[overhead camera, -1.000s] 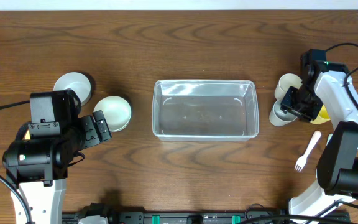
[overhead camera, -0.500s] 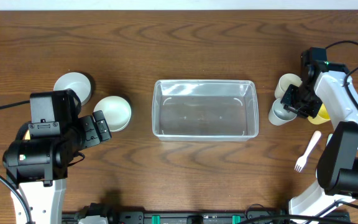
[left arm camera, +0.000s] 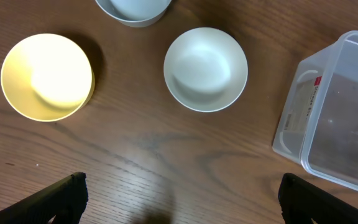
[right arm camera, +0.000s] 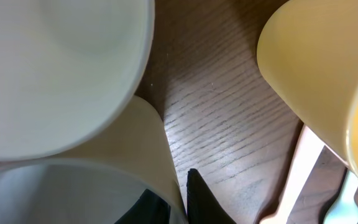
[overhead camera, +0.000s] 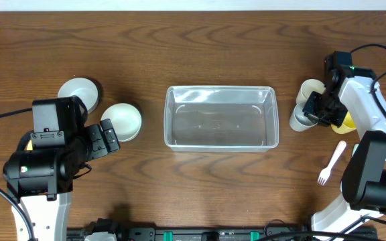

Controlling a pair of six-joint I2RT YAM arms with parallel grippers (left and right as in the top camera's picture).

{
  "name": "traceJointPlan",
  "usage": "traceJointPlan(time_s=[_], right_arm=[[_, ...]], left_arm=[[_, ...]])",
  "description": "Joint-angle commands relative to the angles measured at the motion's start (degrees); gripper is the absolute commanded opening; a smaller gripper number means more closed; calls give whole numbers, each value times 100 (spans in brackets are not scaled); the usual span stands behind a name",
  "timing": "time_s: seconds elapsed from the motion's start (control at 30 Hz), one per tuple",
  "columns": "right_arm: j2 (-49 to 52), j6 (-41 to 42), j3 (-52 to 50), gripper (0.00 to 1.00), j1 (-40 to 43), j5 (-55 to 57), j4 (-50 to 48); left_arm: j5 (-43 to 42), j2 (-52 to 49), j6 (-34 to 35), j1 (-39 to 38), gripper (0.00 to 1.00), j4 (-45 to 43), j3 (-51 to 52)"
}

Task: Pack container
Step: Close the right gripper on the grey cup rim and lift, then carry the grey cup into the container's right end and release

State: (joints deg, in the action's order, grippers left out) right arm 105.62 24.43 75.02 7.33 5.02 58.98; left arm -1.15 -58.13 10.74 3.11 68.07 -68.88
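Your right hand [overhead camera: 315, 110] has drawn its jaws in over the last second. They stood well apart around the front cup [overhead camera: 300, 120], and now they are pinched on its wall. The right wrist view shows it best: one of the dark fingers [right arm camera: 201, 196] sits just outside the rim, and a sliver of the other shows inside it, with only the thin wall between. From overhead the front cup has shifted a touch toward the hand as the jaws met it, and it leans against the back cup [overhead camera: 311, 90].

I read that as a grip made but no lift begun, since the cup's base looks to be down on the surface [overhead camera: 200, 53] near its right edge. The yellow cup [right arm camera: 316, 68] and the fork [overhead camera: 332, 163] lie close by, so raise the cup straight up before you swing it.

The container [overhead camera: 221, 118] sits in the middle of the surface with nothing in it — packing has yet to start, and this cup would be the first thing in.

Your left hand [overhead camera: 110, 137] has not stirred. Its jaws are wide apart and holding nothing, just short of the white bowl [left arm camera: 205, 68] toward the left edge.
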Motion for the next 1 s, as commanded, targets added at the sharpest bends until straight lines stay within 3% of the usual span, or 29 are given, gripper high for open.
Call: traceJointPlan(time_s=[0.0,0.13,0.67,0.97], right_arm=[[37,-138,17,9,15,98,61],[37,-197,17,1,15,94,122],[-133,-514,17,1,-186,74,306],[-1775,-627,20,1,-1023,68,496]], left_arm=[[9,-28,55,9,98,22,-98],[9,-28,55,9,98,22,-98],[9,-28,55,9,98,22,-98],[9,-28,55,9,98,22,-98]])
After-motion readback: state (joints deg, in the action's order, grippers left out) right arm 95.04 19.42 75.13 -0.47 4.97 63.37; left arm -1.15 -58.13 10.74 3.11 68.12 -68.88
